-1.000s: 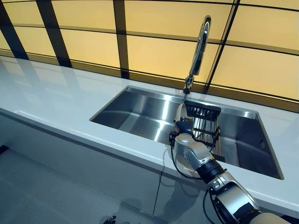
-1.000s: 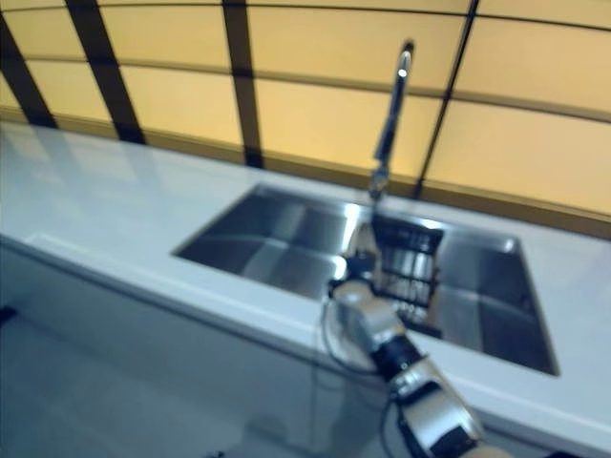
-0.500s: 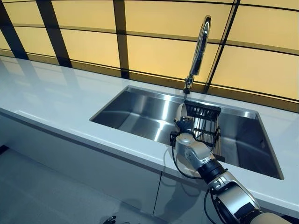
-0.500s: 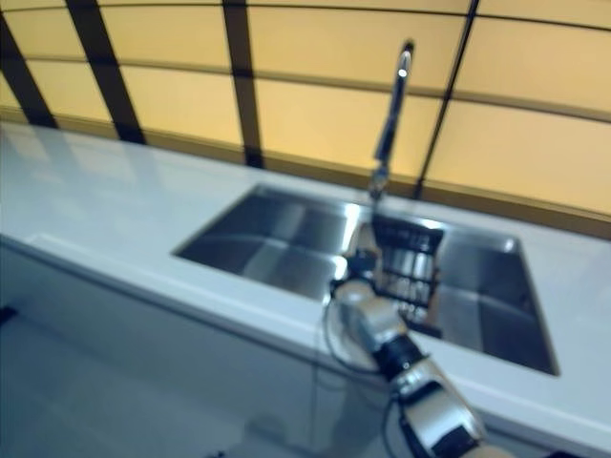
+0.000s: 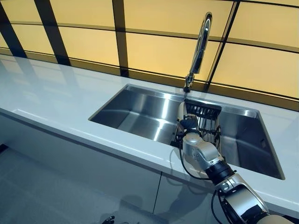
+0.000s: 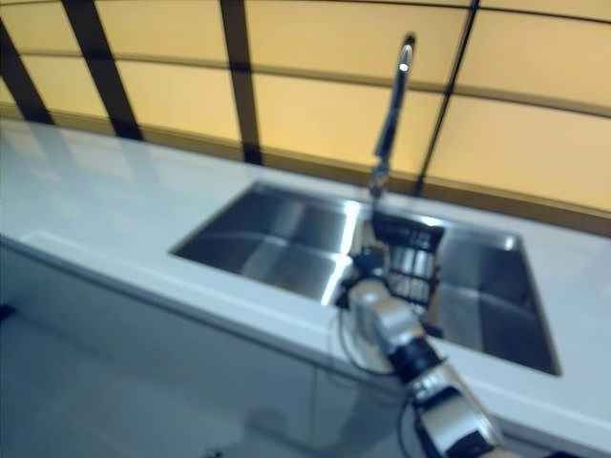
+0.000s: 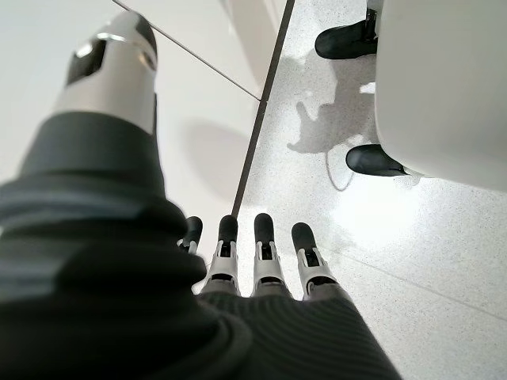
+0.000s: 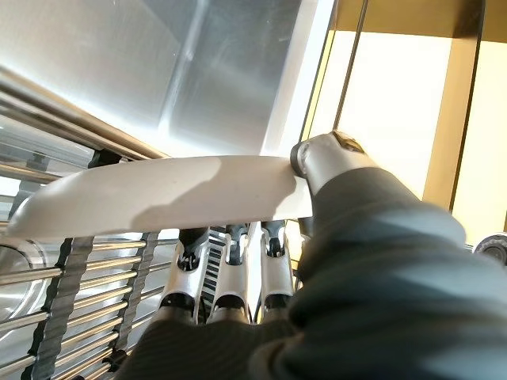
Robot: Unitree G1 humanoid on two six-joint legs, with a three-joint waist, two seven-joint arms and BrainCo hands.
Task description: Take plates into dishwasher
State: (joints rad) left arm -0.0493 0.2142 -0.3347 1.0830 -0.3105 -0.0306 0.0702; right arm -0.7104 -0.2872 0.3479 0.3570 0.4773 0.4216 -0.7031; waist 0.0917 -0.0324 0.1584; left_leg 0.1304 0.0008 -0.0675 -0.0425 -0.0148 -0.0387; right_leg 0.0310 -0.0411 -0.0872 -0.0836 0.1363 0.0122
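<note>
My left hand hangs idle over the floor, fingers straight. In the sink, by the dark rack, my right hand pinches the white plate at its rim. I judge it stiff, smooth, breakable; the rim gives the best hold.

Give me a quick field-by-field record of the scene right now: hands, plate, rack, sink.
right hand: reaching into the sink, fingers and thumb pinching the plate's rim
plate: white, seen edge-on, standing upright at the left end of the dish rack
dish rack: dark wire rack inside the sink, below the faucet
sink: stainless steel, set in the white countertop
faucet: tall, chrome, behind the sink
left hand: hanging idle, fingers straight, pointed at the floor, holding nothing
dishwasher: not visible in any view
</note>
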